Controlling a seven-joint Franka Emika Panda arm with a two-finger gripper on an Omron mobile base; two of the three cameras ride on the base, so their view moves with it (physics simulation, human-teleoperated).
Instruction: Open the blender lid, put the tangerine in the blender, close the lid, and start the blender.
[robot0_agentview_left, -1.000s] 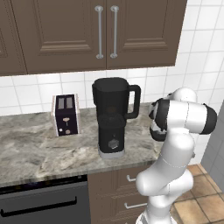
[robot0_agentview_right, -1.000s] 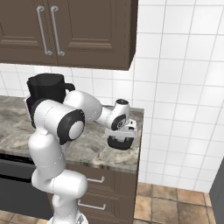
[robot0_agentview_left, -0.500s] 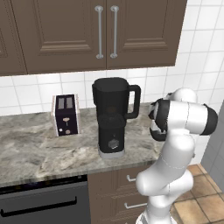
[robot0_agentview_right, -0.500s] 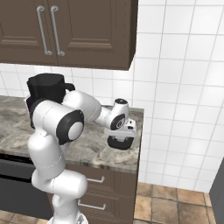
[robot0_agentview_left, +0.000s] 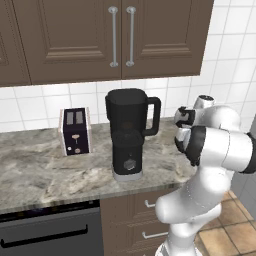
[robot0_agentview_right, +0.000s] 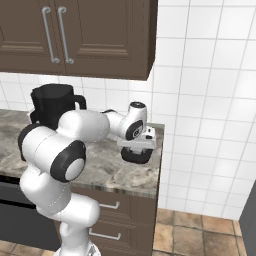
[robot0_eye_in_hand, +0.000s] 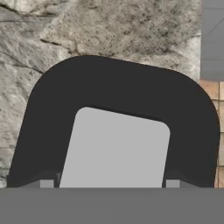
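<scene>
Nearest the hand camera lies the flat black rounded-square blender lid (robot0_eye_in_hand: 118, 131), its pale grey square cap (robot0_eye_in_hand: 116, 148) set in its centre and taking up much of its face. The two-finger gripper (robot0_eye_in_hand: 109, 183) sits right over that cap, one small fingertip (robot0_eye_in_hand: 46, 183) on each side of it, so the fingers stand about as far apart as the cap is wide; whether they actually press on it cannot be told. Mottled grey-brown stone countertop (robot0_eye_in_hand: 65, 30) shows around the lid, and past the lid's edge there is a strip of terracotta floor tile (robot0_eye_in_hand: 212, 89), so the lid lies close to the counter's end.

In the right base view the lid (robot0_agentview_right: 136, 155) is a dark, thick slab at the right end of the counter (robot0_agentview_right: 100, 165), with the white hand directly on top of it and the gripper (robot0_agentview_right: 139, 146) pointing down.

Farther along the counter, well to the left of the lid, stands the tall black blender (robot0_agentview_left: 128, 132): a dark jug with a side handle on its right, above a black base with a front knob. Its jug top looks open, without the lid. Beyond the blender, farther left from the lid, is a short silver-and-dark two-slot toaster (robot0_agentview_left: 75, 131). Behind both, white wall tiles rise to dark brown cabinet doors (robot0_agentview_left: 115, 37) with metal handles.
</scene>
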